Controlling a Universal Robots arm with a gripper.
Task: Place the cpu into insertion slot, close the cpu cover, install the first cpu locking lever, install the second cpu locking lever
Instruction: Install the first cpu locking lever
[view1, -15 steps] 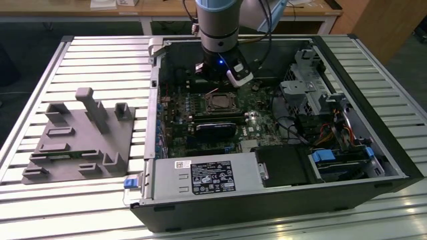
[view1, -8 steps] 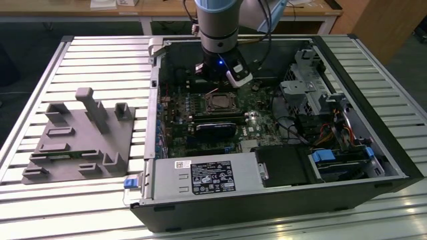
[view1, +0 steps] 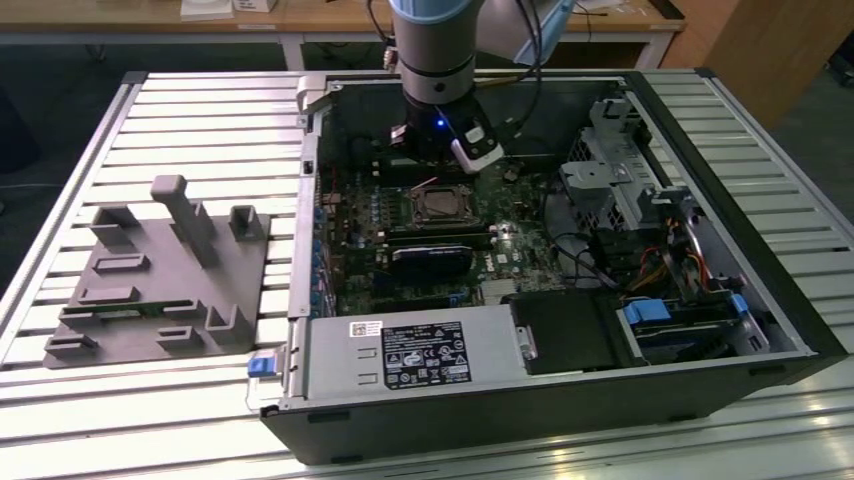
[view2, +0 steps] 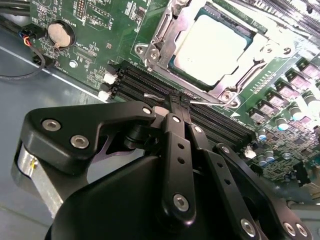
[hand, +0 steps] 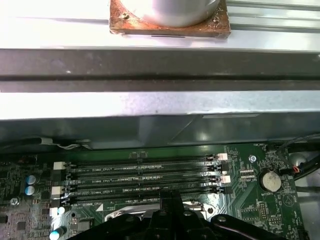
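Observation:
The cpu (view2: 210, 45) lies flat in its socket on the green motherboard (view2: 95, 55), its pale metal top showing through the window of the cpu cover (view2: 252, 52), which is folded down over it. A thin silver wire cpu locking lever (view2: 206, 102) runs along the socket's edge above the black memory slots (hand: 145, 175). My gripper (view2: 178, 99) is shut on this lever, its black fingertips (view2: 172, 102) pressed together around the wire. In the exterior view the gripper (view1: 441, 172) hangs just behind the socket with the cpu (view1: 437, 207) inside the open computer case.
The case walls (view1: 310, 200) ring the board. A drive cage (view1: 627, 180) and cables stand on the exterior view's right, and the power supply (view1: 414, 355) sits in front. A black card (view1: 434, 255) lies near the socket. A grey fixture block (view1: 160, 280) rests on the slatted table.

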